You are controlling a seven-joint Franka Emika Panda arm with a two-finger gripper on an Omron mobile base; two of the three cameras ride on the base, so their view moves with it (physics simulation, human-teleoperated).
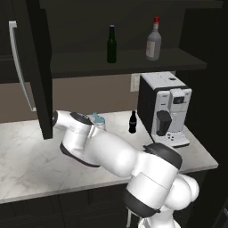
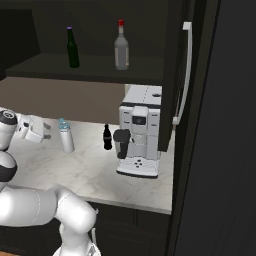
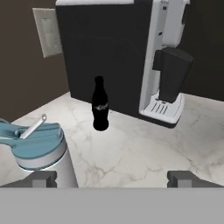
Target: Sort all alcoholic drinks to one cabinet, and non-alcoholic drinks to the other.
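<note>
The green beer bottle (image 1: 111, 44) (image 2: 73, 48) and the clear liquor bottle with a red cap (image 1: 153, 44) (image 2: 121, 46) stand upright on the shelf of an open upper cabinet (image 1: 80, 62) (image 2: 45, 65). On the counter stand the white flask with a blue lid (image 2: 65, 135) (image 3: 41, 151) (image 1: 99, 120) and the small black cola bottle (image 1: 132, 122) (image 2: 107, 137) (image 3: 100, 105). My gripper (image 2: 46, 131) (image 3: 112, 179) is open and empty, low over the counter just left of the flask. In the hand view the flask sits by the left fingertip (image 3: 41, 178), with the cola bottle farther ahead.
A black and white coffee machine (image 1: 164, 109) (image 2: 140, 132) (image 3: 131, 52) stands right of the cola bottle. Dark cabinet doors with silver bar handles hang open at the left (image 1: 20, 67) and right (image 2: 185, 75). A wall socket (image 3: 47, 31) is on the backsplash. The marble counter (image 1: 31, 164) extends left.
</note>
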